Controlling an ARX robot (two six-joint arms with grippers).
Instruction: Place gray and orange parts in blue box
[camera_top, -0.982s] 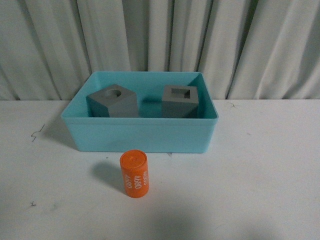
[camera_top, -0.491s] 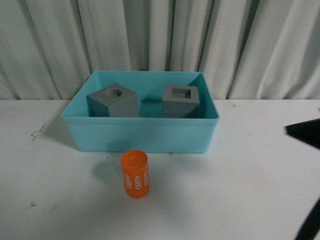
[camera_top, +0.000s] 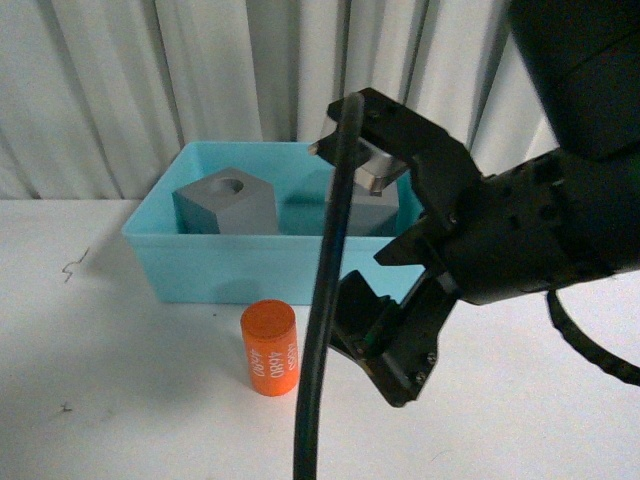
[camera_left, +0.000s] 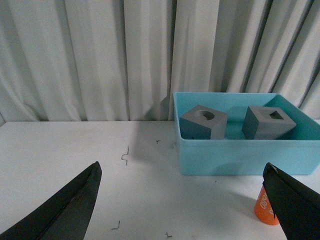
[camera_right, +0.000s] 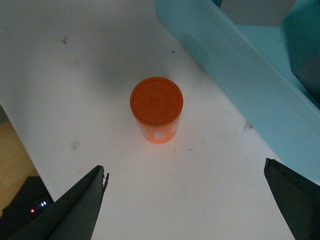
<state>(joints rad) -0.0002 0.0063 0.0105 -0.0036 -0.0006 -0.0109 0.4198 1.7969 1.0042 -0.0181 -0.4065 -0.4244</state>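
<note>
Front view: two gray cubes (camera_top: 228, 205) (camera_left: 270, 122) in box (camera_top: 230, 268), one orange cylinder (camera_top: 269, 348) outside; left claw (camera_left: 182, 167), right claw (camera_right: 185, 167) released.

White table (camera_top: 120, 400) (one small dark squiggle (camera_top: 72, 267) on it) in front of pale pleated curtains (camera_top: 150, 70)

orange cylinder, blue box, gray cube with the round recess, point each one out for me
orange cylinder (camera_top: 269, 350), front view, on its side wall among the white digits
blue box (camera_top: 250, 268), front view, on its bare front wall
gray cube with the round recess (camera_top: 252, 212), front view, on its side face below the recess
</note>
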